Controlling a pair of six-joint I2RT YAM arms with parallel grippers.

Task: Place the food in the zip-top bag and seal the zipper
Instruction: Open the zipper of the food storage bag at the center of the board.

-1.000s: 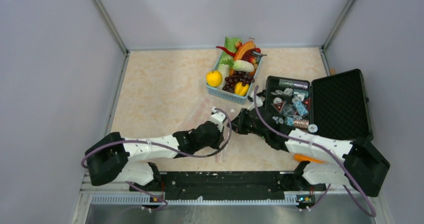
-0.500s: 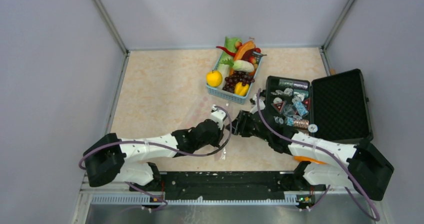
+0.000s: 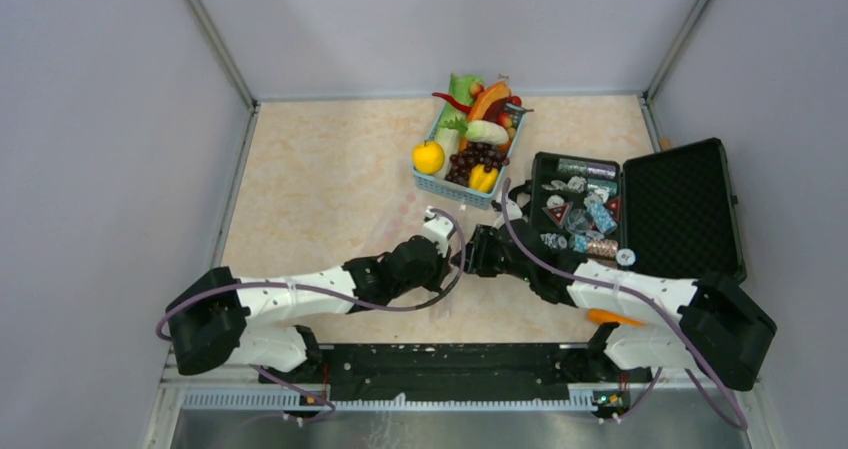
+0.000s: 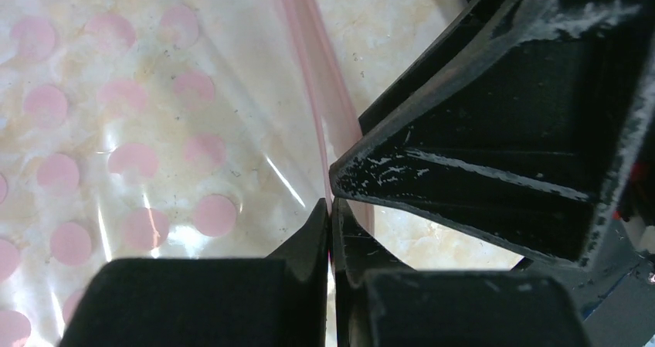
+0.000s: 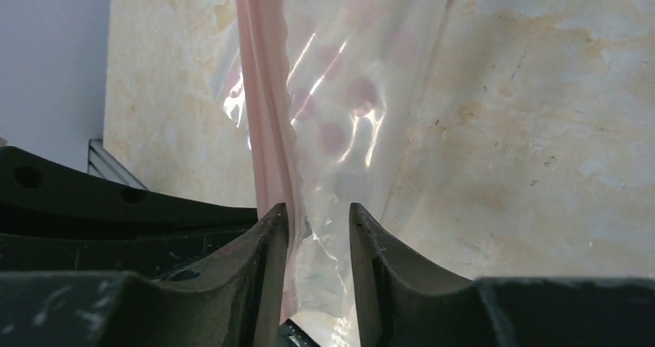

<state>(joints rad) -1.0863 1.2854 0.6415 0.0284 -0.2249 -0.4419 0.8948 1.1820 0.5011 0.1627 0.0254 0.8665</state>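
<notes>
- The left gripper (image 4: 330, 217) is clamped tight on the zipper (image 4: 307, 76), at the lower middle of its wrist view.
- The right gripper (image 5: 318, 217) stands narrowly apart. Clear film hangs in the gap and the pink strip lies against one finger, so nothing looks pinched there yet.
- The zip-top bag (image 4: 147, 130) is held up by the left gripper at the centre of the overhead view, where both grippers meet. I see nothing inside it.
- Risk: if the right jaws close off the strip, they would catch only thin film, which could slide out on a pull.
- Risk: if either grip takes both layers together, the mouth would stay flat instead of opening.
- Risk: the two grippers sit almost touching, so a small sideways move could knock them together or yank the strip from the left grip.
- Most of the food (image 3: 478, 155) sits in the blue basket (image 3: 455, 191), upper middle of the overhead view: yellow fruit, dark grapes, a red chili, greens and a long orange piece.
- The black case (image 3: 690, 209) lies open at the right, its compartment holding shiny packets (image 3: 580, 214).
</notes>
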